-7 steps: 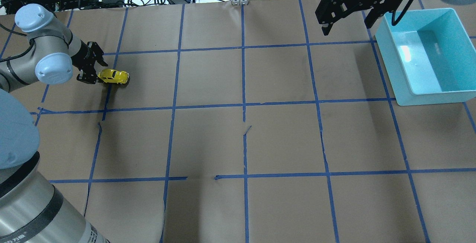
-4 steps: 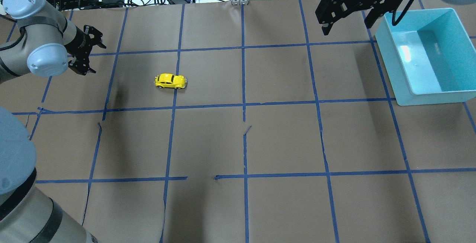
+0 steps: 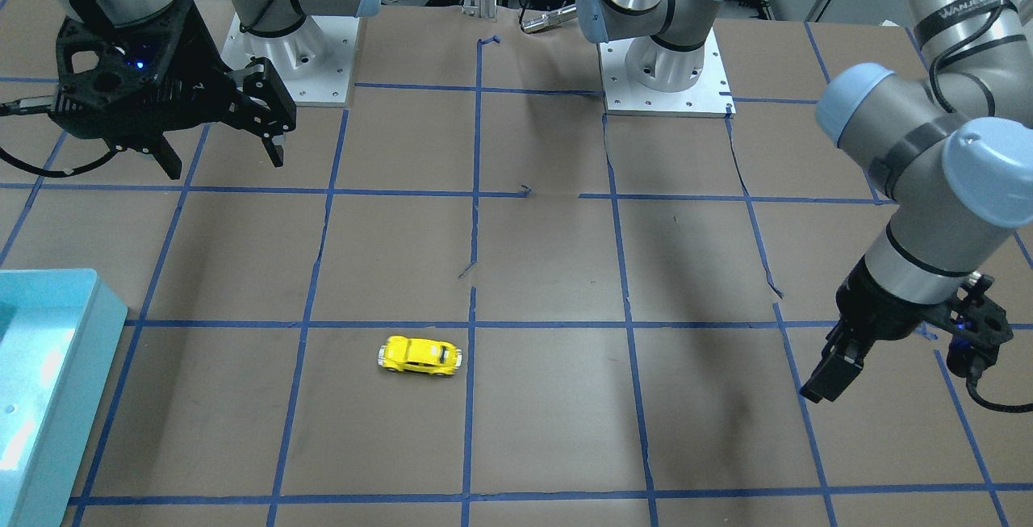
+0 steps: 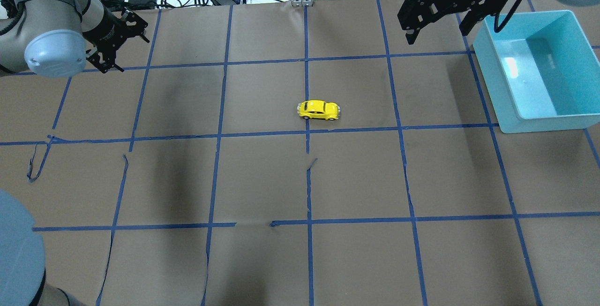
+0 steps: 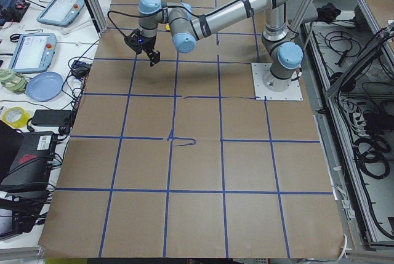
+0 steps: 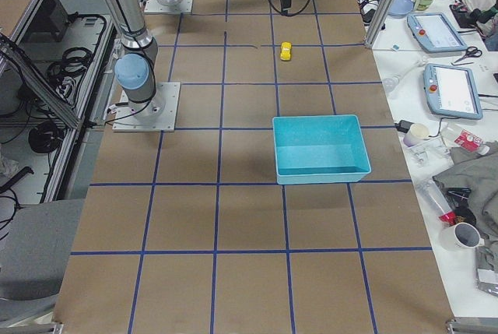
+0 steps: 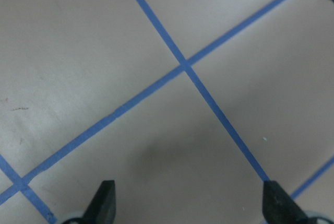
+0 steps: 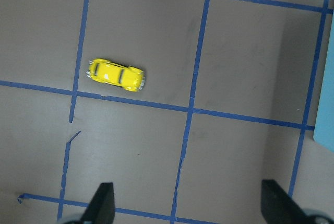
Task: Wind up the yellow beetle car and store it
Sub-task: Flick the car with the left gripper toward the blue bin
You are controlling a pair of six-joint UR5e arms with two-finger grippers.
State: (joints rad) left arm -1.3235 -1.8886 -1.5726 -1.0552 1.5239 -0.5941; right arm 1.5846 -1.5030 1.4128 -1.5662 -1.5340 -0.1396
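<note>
Release looks finished from where I sit. A second ago the yellow beetle car (image 4: 318, 110) sat at the tips of the left gripper (image 7: 190, 201), far over on the left side of the table (image 4: 262, 179). A moment later it was rolling alone, and now it stands near the middle of the paper, just past the centre tape line and just on the far side of a cross line, lengthwise toward the teal bin (image 4: 543, 124). Whether it is still coasting I cannot tell from these views. The left arm has pulled up and back toward the far left edge. Its wrist camera shows both fingers spread wide with only tape and bare paper between them, so nothing is held. The right gripper (image 4: 439, 35) has not moved. It hangs high beside the bin's far corner with fingers apart and empty, and its own camera already has the car in sight below, upright on its wheels. I read this as the wind-up half being done, with storing still ahead. The car has run into the right arm's half, well apart from both grippers and short of the bin. I would wait to be sure it has stopped, then bring the right gripper down across its narrow body. It is tiny and glossy, so a careless squeeze could send it skidding.
</note>
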